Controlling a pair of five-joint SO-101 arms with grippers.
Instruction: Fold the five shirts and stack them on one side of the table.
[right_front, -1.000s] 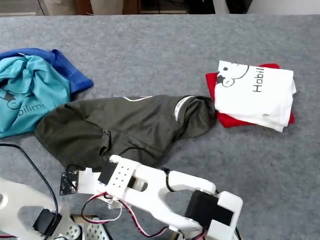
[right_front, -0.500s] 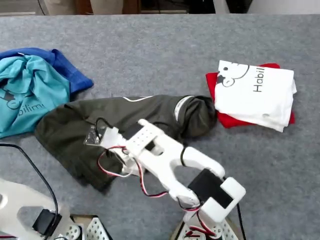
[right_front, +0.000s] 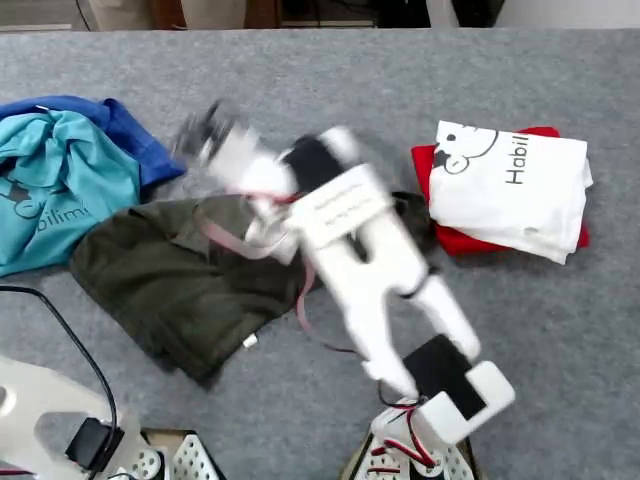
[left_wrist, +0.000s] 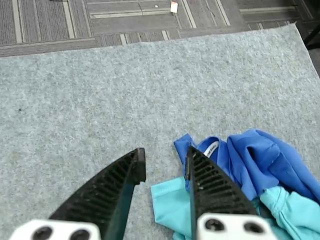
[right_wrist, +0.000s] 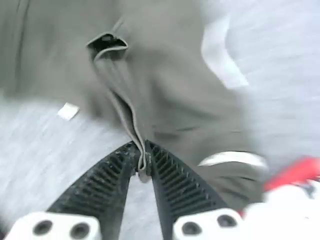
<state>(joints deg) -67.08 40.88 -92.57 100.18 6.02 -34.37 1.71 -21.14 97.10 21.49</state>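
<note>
Olive shirt (right_front: 190, 290), hardly shifted since the earlier frame, lies mid-table beneath the right gripper (right_front: 207, 135), which has swung toward the blue shirt (right_front: 130, 140). Right wrist view resolves what the high view blurs: jaws clamped on the shirt's hem (right_wrist: 141, 165). Left gripper (left_wrist: 164, 157) hangs spread above the table (left_wrist: 100, 100).

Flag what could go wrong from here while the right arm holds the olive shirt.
1. The right gripper pinches only a thin hem of the olive shirt at its fingertips; it could slip out.
2. The shirt lies bunched, not flat, so a fold may come out crumpled.
3. One end lies close to the folded white shirt on the red shirt; dragging might disturb that stack.
</note>
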